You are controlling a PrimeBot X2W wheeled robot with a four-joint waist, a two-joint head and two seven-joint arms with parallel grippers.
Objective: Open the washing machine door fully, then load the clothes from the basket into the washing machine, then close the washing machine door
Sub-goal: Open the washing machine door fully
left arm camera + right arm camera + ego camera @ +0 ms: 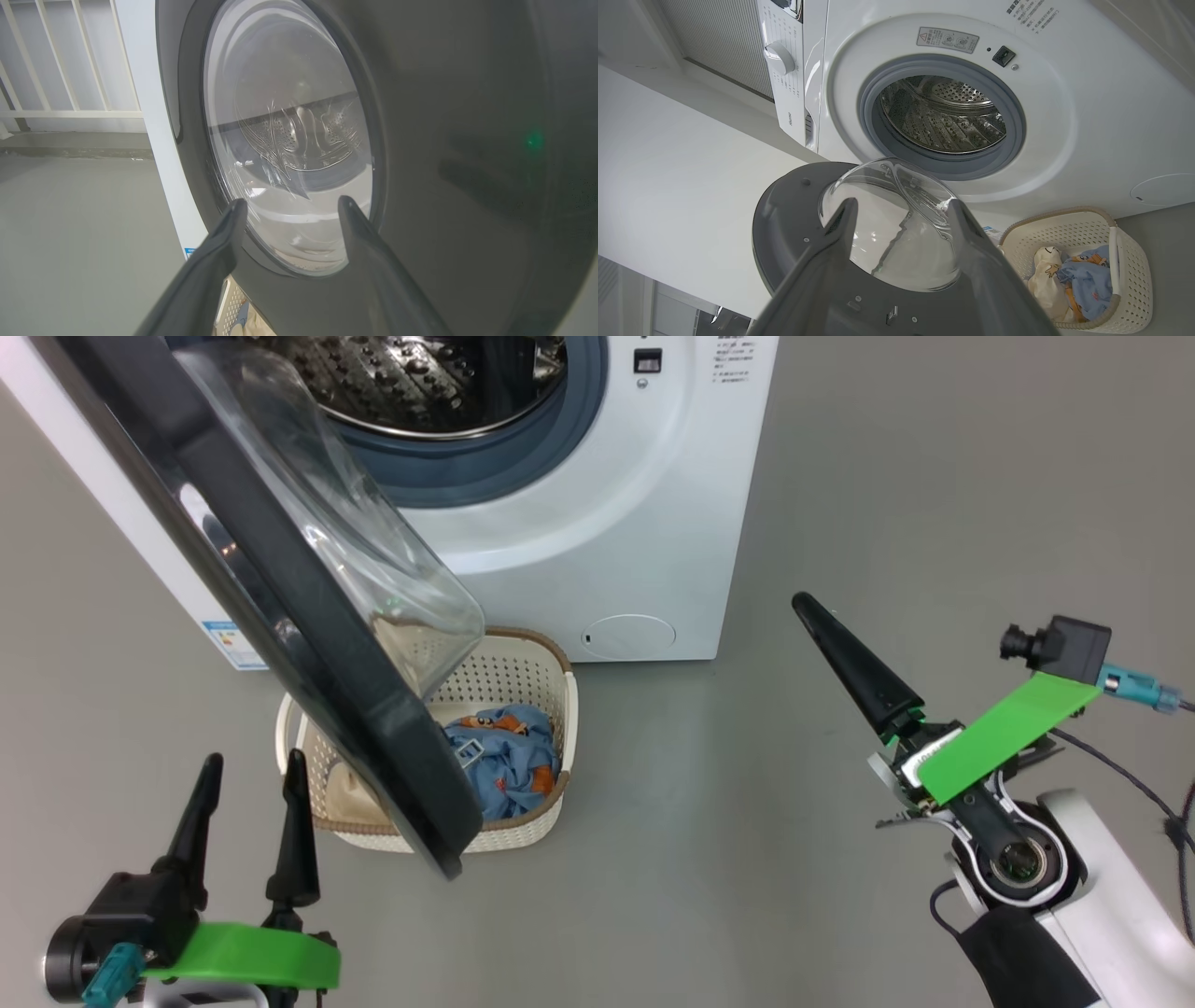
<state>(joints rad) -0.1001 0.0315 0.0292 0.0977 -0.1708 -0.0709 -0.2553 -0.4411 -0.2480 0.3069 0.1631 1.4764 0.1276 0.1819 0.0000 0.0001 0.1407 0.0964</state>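
The white washing machine (597,523) stands at the top, its steel drum (439,383) exposed. The washing machine door (308,644), black-rimmed with a clear glass dome, is swung out to the left and hangs over the basket (546,681). In the basket lie the clothes: a light blue printed garment (509,756) and a cream one (350,793), partly hidden by the door. My left gripper (254,770) is open at the lower left, just outside the door's outer face (444,140). At the right my right gripper (808,609) is open and empty, facing the door's inner side (794,224).
Grey floor (709,821) spreads between my two arms and in front of the machine. A round white flap (627,637) sits low on the machine's front. The left wrist view shows a white railing (70,112) beyond the machine, and a white wall (668,186) stands beside it.
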